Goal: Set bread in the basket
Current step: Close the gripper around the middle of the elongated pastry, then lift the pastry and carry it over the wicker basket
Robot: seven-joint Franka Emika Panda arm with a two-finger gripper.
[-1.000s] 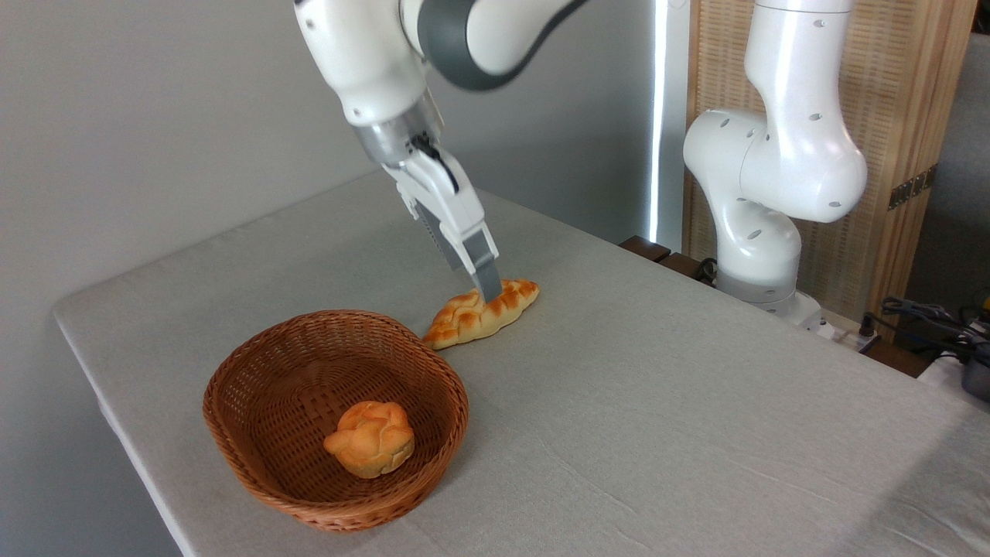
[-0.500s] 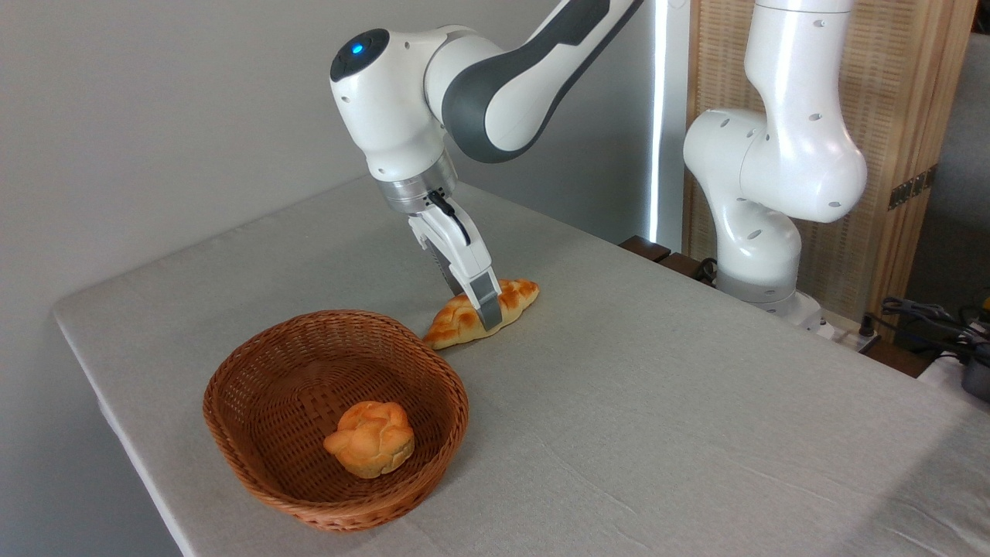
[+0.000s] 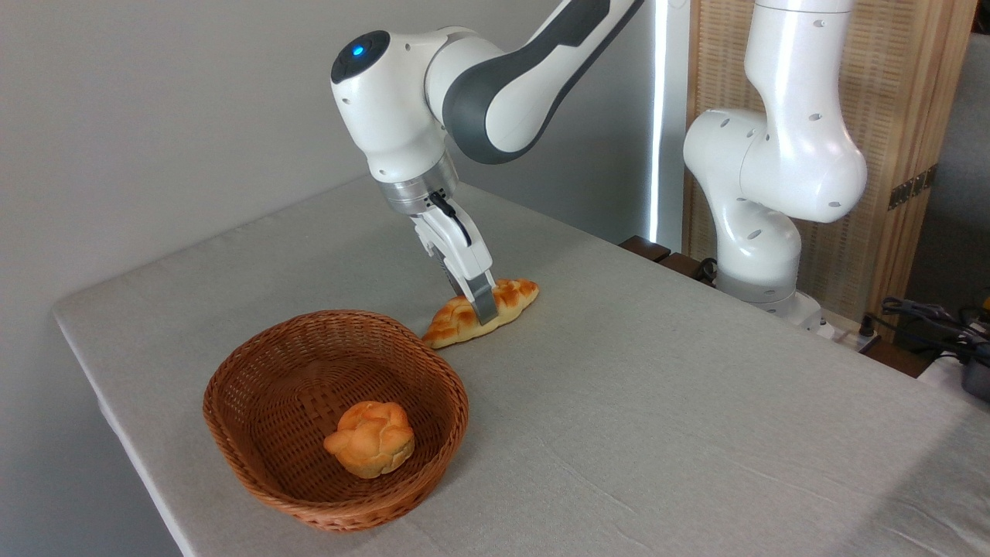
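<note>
Bread, a long golden-yellow braided loaf (image 3: 479, 310) with toasted brown plaits, lies on the grey cloth-covered table (image 3: 657, 433), near its middle and towards the far edge, just beside the rim of the reddish-brown oval wicker basket (image 3: 263, 456). The white two-finger gripper (image 3: 483, 308) stands down on the loaf's middle; whether its fingers clamp it cannot be told. A small round knotted bun (image 3: 370, 438) sits inside the basket.
</note>
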